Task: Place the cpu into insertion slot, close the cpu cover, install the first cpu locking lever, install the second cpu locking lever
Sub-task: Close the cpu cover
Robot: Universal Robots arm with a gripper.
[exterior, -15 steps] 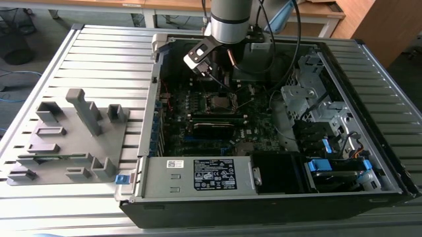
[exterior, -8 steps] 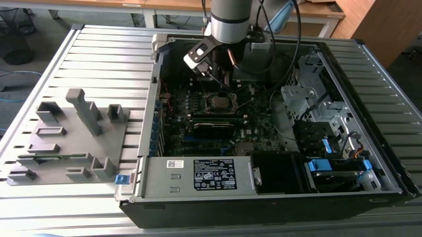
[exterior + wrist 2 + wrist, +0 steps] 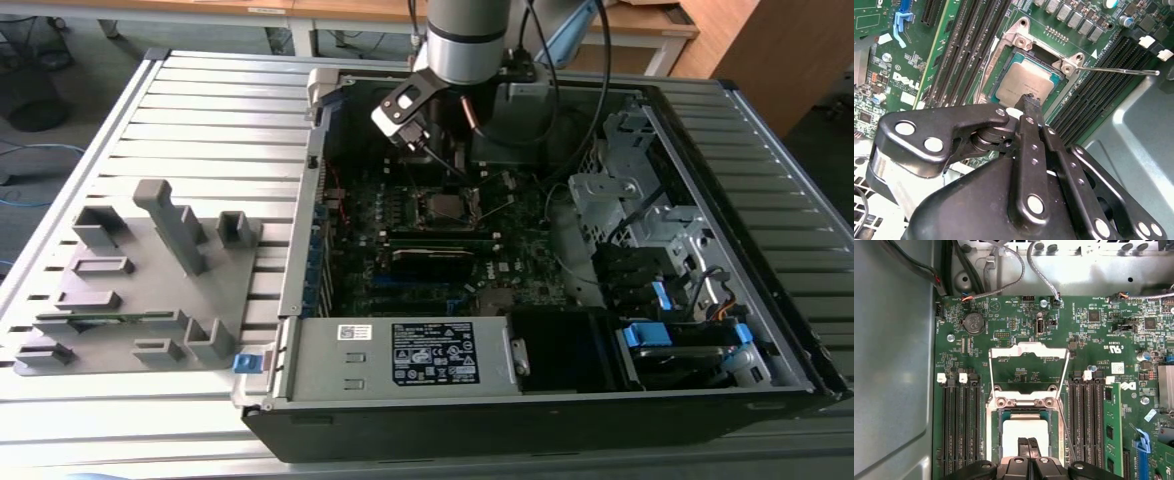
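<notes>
1. The counter (image 3: 200,120) of grey slats carries an open computer case (image 3: 787,330) with a grey fixture (image 3: 147,280) beside it, toward the exterior view's left.
2. The arm (image 3: 467,40) reaches down into the case over the motherboard (image 3: 354,270).
3. The pincer (image 3: 1030,101) is pressed together, with nothing visible between its fingers. In both wrist views the tips sit at the near edge of the cpu (image 3: 1024,80); whether they touch it cannot be told.
4. The cpu (image 3: 1014,432) lies flat inside the insertion slot (image 3: 1004,402), silver top upward.
5. The cpu cover (image 3: 1029,351) is open. It is swung back from its hinge and lies away from the slot, with green board showing through its window.
6. A thin metal lever rod (image 3: 1119,71) juts out from one corner of the slot, above the neighbouring memory slots (image 3: 1099,85). It is not down against the cover.
7. Black memory slots (image 3: 959,430) flank the slot on both sides; a green memory stick (image 3: 1110,430) stands in one.
8. A coin battery (image 3: 974,323) sits beyond the open cover.
</notes>
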